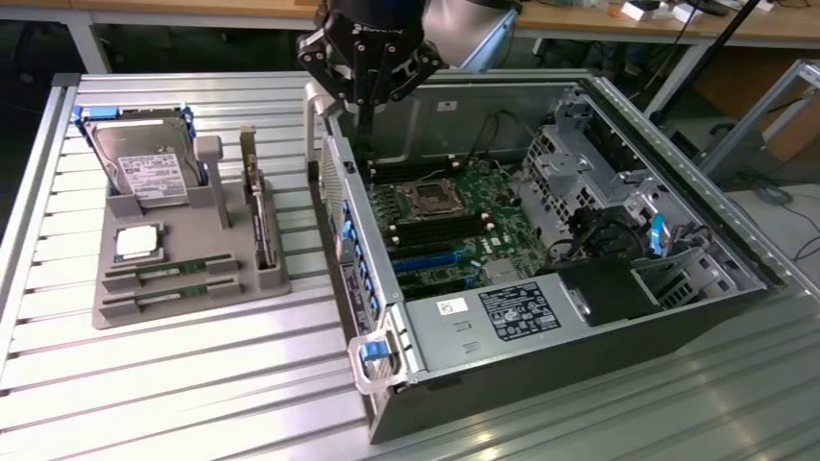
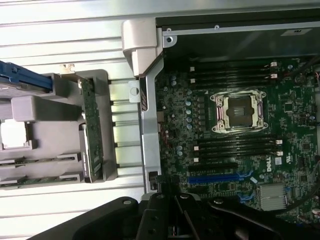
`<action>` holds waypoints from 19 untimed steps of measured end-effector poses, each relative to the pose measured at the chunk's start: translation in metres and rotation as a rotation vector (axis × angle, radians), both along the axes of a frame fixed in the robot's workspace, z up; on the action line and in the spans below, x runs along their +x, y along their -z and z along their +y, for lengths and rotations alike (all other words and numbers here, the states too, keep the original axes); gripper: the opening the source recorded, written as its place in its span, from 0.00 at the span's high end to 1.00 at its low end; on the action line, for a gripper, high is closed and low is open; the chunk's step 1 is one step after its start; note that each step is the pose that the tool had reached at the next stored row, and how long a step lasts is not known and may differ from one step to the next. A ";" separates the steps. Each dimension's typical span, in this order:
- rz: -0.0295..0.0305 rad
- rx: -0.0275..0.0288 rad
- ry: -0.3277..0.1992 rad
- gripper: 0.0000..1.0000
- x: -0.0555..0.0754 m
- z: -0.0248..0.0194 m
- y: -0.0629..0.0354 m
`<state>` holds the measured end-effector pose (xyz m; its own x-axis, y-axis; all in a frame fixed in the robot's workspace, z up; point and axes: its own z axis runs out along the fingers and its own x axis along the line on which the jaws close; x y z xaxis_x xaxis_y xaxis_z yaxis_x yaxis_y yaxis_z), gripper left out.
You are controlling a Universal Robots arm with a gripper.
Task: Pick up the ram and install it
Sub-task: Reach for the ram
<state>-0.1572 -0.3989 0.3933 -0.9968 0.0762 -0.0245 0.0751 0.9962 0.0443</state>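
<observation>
I can't read the ram label, too small; the stick sits half sunk in its tray slot. Hard drive label print is unreadable too. Arm is cut by the exterior view's top edge, and the hand base is clipped at the wrist frame edge.

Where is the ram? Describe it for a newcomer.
On the grey tray beside the open case, find the square chip. The ram is the long green stick in the slot next to it, nearer the chip than its twin and lower than the upright card.
</observation>
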 end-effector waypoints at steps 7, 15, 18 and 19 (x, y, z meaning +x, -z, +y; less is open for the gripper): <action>0.0000 0.0000 0.000 0.90 -0.004 0.0000 0.0000; 0.0000 0.0000 0.000 0.90 -0.009 0.0000 0.0000; 0.0000 0.0000 0.000 0.90 -0.010 0.0000 0.0000; 0.0000 0.0000 0.000 0.90 -0.011 0.0000 0.0000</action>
